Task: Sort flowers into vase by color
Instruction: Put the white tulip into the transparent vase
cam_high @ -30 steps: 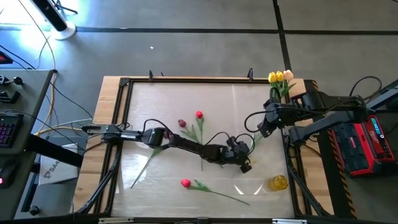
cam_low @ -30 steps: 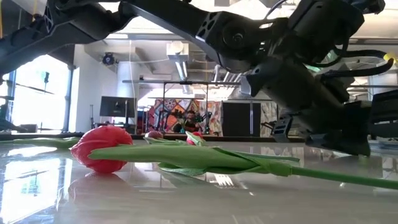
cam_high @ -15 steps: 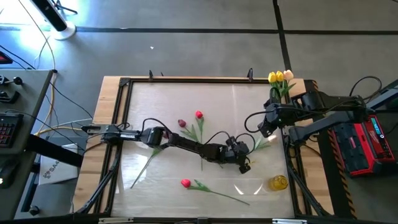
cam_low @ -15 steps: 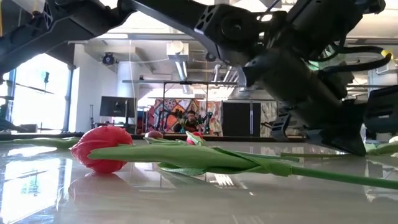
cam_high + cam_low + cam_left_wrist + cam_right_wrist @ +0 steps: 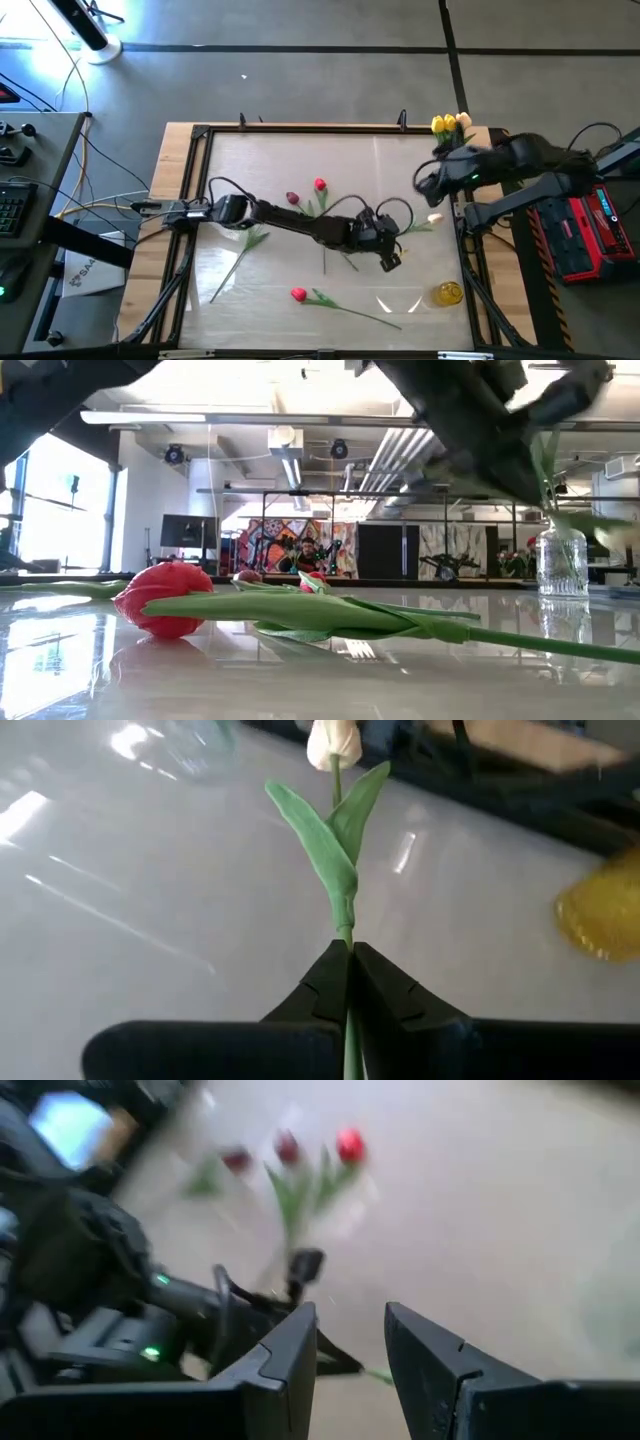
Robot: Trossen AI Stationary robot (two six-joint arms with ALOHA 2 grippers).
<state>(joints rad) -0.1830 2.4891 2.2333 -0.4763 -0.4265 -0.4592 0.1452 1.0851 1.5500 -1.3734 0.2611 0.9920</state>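
Observation:
My left gripper [image 5: 391,262] is at the table's right middle, shut on a tulip with a pale peach head [image 5: 434,217], also seen in the left wrist view [image 5: 332,742]. My right gripper [image 5: 424,186] hangs open above the table's right side with nothing between its fingers [image 5: 350,1350]. A red tulip [image 5: 298,294] lies flat near the front edge and fills the low view [image 5: 160,598]. A red head [image 5: 320,184] and a maroon head [image 5: 292,198] lie mid-table. Yellow and peach tulips [image 5: 450,123] stand in a vase at the far right corner. My left gripper pinches the tulip's green stem [image 5: 346,934] between its two fingertips, just below the pair of leaves [image 5: 330,840]. The fingers slant down toward the table's right, and the stem runs along them. The leaves and head reach out beyond the fingertips, lifted off the table.
A yellow glass vase [image 5: 448,293] stands at the near right, and a clear glass vase [image 5: 562,560] shows in the low view. A loose green stem with a leaf [image 5: 240,255] lies under the left arm. The table's black metal frame [image 5: 185,200] bounds the shiny top.
My left gripper has risen with the peach tulip, whose leaves and head have come up off the table. My right gripper has also gone up.

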